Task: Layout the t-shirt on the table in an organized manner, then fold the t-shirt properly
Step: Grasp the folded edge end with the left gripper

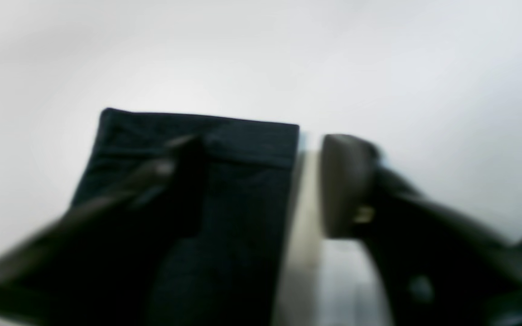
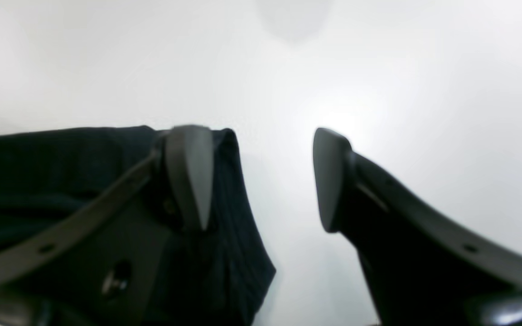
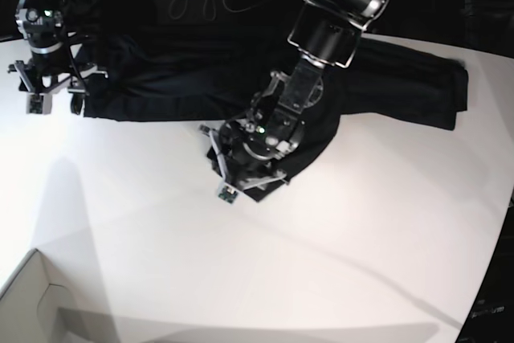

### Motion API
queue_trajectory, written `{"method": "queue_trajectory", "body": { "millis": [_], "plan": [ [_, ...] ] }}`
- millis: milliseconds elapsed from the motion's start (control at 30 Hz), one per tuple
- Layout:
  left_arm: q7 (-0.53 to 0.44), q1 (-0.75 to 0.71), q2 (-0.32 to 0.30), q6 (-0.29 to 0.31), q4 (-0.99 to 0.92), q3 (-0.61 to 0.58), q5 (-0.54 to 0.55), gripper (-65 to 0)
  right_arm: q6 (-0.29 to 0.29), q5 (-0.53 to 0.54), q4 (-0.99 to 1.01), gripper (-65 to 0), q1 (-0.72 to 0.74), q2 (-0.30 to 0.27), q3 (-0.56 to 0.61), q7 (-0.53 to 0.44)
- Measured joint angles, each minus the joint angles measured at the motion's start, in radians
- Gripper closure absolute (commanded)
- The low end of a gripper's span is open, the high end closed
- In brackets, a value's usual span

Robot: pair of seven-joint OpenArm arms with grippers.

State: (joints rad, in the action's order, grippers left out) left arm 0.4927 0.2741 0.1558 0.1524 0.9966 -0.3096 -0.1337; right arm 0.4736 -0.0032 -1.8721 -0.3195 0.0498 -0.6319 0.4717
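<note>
Black t-shirt (image 3: 385,78) spread across the top of the white desk (image 3: 361,222).
Left claw (image 1: 261,181) straddles a folded edge mid-frame, grip unclear; right claw (image 2: 261,176), upper left, stands released.

The left gripper (image 1: 261,185) and right gripper (image 2: 261,179) both show their fingers (image 2: 188,174) spread apart.

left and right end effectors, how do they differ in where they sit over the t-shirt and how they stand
The left end effector sits mid-table at the t-shirt's folded lower edge; the right end effector sits at the shirt's far end.
The left view is blurred; the right view is sharp.
The right's jaws gape wide, gripping nothing; the left's look about as wide.
Both have one finger over black cloth, one over the white table.
</note>
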Motion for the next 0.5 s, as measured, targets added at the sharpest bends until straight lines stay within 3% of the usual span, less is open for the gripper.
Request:
{"method": "queue_trajectory", "body": {
  "millis": [33, 67, 167, 267, 500],
  "plan": [
    [0.003, 0.0, 0.002, 0.0, 0.0, 0.0, -0.009, -4.0, 0.0, 0.0, 0.0, -35.4, -0.002, 0.001, 0.0, 0.004],
    [0.008, 0.0, 0.002, -0.004, 0.005, 0.001, -0.016, 0.0, 0.0, 0.0, 0.0, -35.3, -0.003, 0.0, 0.0, 0.004],
    [0.041, -0.005, -0.006, -0.007, 0.036, 0.007, -0.018, -3.8, 0.0, 0.0, 0.001, -35.3, -0.002, 0.0, 0.0, 0.003],
    [0.088, -0.035, -0.012, -0.009, 0.13, 0.008, -0.027, 0.0, 0.0, 0.0, 0.003, -35.3, 0.012, 0.0, 0.0, 0.003],
    [0.246, -0.111, -0.006, 0.0, 0.588, 0.151, -0.019, -0.3, 0.0, 0.0, 0.005, -35.2, 0.017, 0.0, 0.004, 0.003]
  ]
}}
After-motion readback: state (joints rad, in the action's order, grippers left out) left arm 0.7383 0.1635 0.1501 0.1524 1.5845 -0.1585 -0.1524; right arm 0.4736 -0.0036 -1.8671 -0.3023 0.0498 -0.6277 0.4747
